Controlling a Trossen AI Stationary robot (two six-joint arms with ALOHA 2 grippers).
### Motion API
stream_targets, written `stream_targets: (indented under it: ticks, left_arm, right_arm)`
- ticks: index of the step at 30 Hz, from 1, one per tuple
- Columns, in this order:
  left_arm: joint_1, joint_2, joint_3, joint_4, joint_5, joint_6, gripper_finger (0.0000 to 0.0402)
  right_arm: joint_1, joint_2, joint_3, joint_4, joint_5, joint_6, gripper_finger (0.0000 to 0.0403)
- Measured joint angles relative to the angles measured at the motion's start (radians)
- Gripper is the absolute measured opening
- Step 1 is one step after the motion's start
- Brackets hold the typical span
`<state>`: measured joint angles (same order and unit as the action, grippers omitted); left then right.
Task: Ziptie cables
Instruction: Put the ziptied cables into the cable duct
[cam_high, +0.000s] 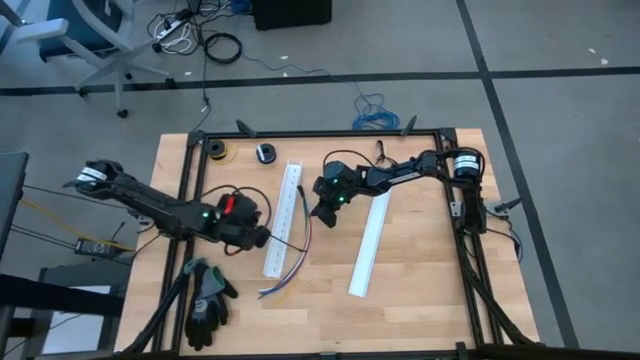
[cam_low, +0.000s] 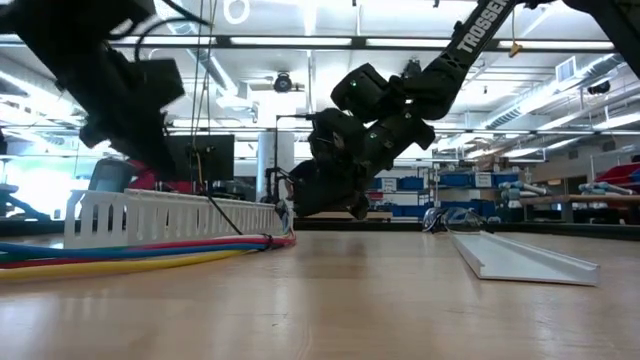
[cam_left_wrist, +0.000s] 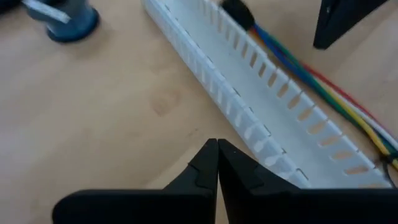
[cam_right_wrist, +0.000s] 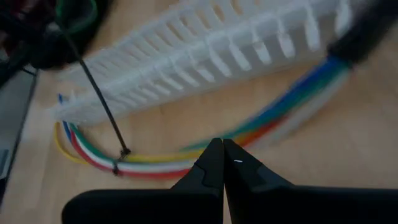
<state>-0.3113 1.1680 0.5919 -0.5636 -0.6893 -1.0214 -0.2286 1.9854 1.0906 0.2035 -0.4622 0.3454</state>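
The cables (cam_right_wrist: 280, 118), a bundle of coloured wires, lie on the wooden table along the right side of a white slotted channel (cam_high: 283, 215). A thin black ziptie (cam_right_wrist: 93, 87) is looped round them, and its tail slants up to my left gripper (cam_high: 266, 238), which is shut at the channel's left side. My right gripper (cam_right_wrist: 222, 146) is shut, slanting down just over the bundle (cam_high: 307, 225) near its far end. The bundle's near ends (cam_high: 272, 290) fan out on the table. My left gripper is shut on the free end of the ziptie's tail (cam_high: 275, 240), coming from the table's left and slanting down. The tail runs straight from the fingers to the loop on the cables (cam_right_wrist: 118, 155). The left wrist view does not show the strip between the fingertips (cam_left_wrist: 208, 158). My right gripper's shut tips stand right above the cables; I cannot tell whether they touch.
A second, flat white strip (cam_high: 370, 245) lies to the right of the cables. Black gloves (cam_high: 205, 300) lie at the near left corner. Two small spools (cam_high: 216, 150) (cam_high: 265, 153) stand at the far edge. A black frame (cam_high: 320, 133) borders the table.
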Motion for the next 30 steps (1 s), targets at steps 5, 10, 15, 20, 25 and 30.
stream_targets:
  ticks: [5,10,15,20,25,30]
  left_arm:
    - [-0.045,-0.099,0.002,-0.053,-0.1,-0.003,0.0019]
    - [-0.078,-0.147,0.002,-0.086,-0.165,-0.006,0.0019]
    - [-0.091,-0.151,0.002,-0.126,-0.179,-0.027,0.0019]
    - [-0.091,-0.154,0.002,-0.222,-0.188,-0.106,0.0019]
    - [-0.091,-0.155,0.002,-0.238,-0.213,-0.116,0.0019]
    - [-0.091,-0.155,0.0,-0.245,-0.218,-0.116,0.0019]
  right_arm:
    - [-0.008,-0.025,0.001,-0.049,0.083,-0.056,0.0]
    - [-0.006,-0.023,-0.001,-0.051,0.141,-0.128,0.0003]
    - [-0.001,-0.023,0.0,0.008,0.122,-0.164,0.0032]
    - [-0.002,0.009,0.002,0.074,0.145,-0.131,0.0088]
    - [-0.001,0.084,0.029,0.114,0.171,-0.055,0.0144]
    - [-0.001,0.154,0.109,0.123,0.171,-0.051,0.0169]
